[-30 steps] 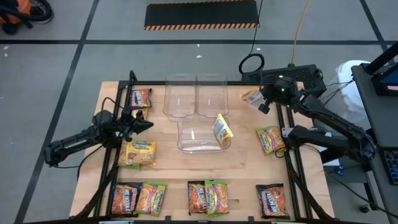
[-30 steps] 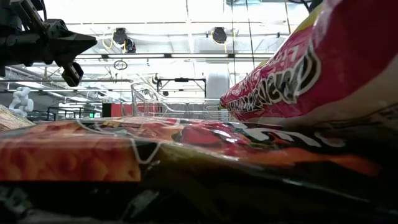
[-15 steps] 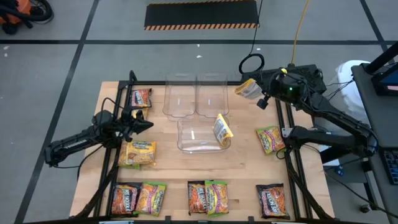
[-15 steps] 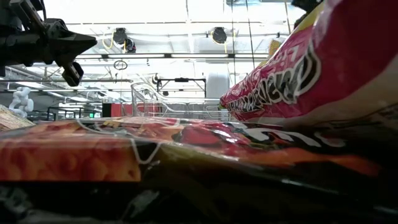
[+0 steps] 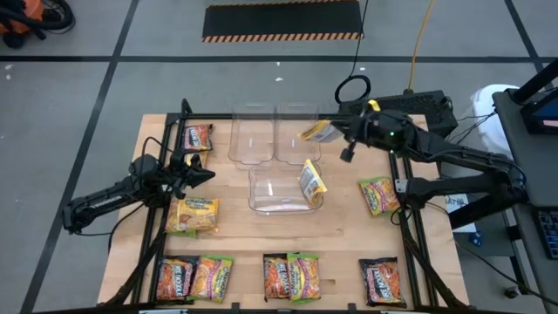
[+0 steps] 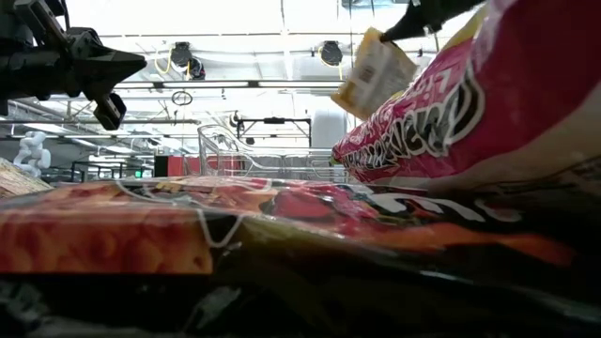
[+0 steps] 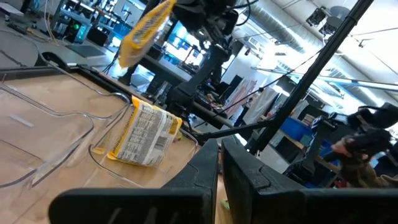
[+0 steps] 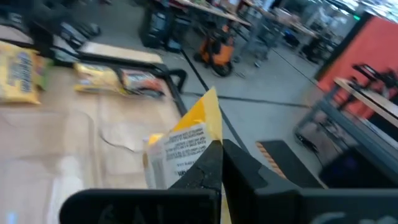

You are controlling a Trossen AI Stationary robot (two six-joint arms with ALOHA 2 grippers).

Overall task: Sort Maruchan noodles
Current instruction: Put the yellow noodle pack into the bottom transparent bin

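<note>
A yellow noodle packet (image 5: 319, 132) is pinched in the right tool (image 5: 338, 133), fingers pressed together on it, and held in the air above the right-hand one of the two clear bins (image 5: 296, 131) at the far side of the worktop (image 5: 340, 227). A second yellow packet (image 5: 311, 180) is seen leaning in the nearer bin (image 5: 281, 190). Other packets lie flat on the wood: one yellow-green (image 5: 193, 215) near the left tool (image 5: 206, 174), one orange-red (image 5: 198, 137) at the far left, one lime-green (image 5: 379, 195) at the right, more along the near edge. The left tool hangs well above the worktop, its dark fingers nearly together, nothing between them.

The worktop is pale plywood on grey floor, a striped mat (image 5: 282, 20) beyond. The low view is largely blocked by close packets (image 6: 441, 103); the held packet's printed back is shown there and in the right wrist view.
</note>
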